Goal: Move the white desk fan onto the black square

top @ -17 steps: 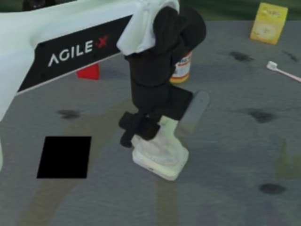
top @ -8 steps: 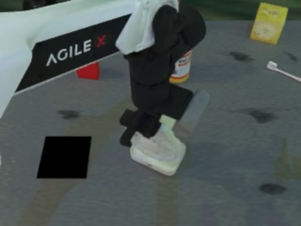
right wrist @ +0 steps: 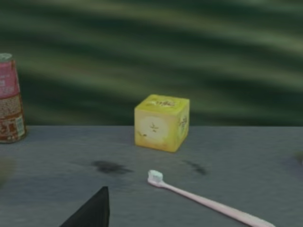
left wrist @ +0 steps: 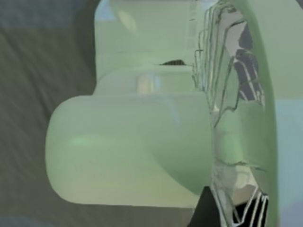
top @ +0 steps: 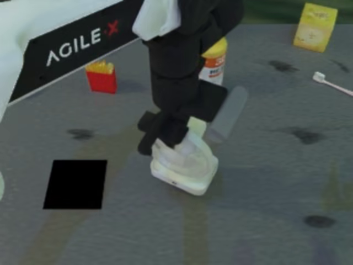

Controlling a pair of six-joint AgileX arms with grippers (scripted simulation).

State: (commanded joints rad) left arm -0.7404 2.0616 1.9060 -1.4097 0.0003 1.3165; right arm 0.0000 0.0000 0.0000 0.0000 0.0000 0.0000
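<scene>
**Grey counter, one fan in hand**

Grey, dark-stained counter (top: pixel 265 182) with a blurred green backdrop behind it.

- White desk fan (top: pixel 185 165): near the middle of the counter, well to the right of the black square (top: pixel 75 184) and apart from it. My left gripper (top: pixel 168 135) is down on its upper part, fingers clamped on it. The top view does not settle whether the base touches the counter.
- Left wrist view: filled by the fan's pale motor knob (left wrist: pixel 132 146) and translucent grille (left wrist: pixel 232 109), with counter beyond; neither shows clearly from above.
- Left arm: white casing with a black panel lettered "AGILE X" in white and red.
- Red carton of fries (top: pixel 101 77): far side, left of the arm.
- Bottle with yellow cap (top: pixel 214 62): partly behind the arm; label unreadable.
- Yellow cube box (top: pixel 315 26): far right corner; the right wrist view shows a pale printed face, unreadable.
- Pink toothbrush (top: pixel 331 83): right edge, near the box.
- Red-labelled can (right wrist: pixel 9 99): seen only in the right wrist view.
- Right gripper: I cannot tell its state.
</scene>
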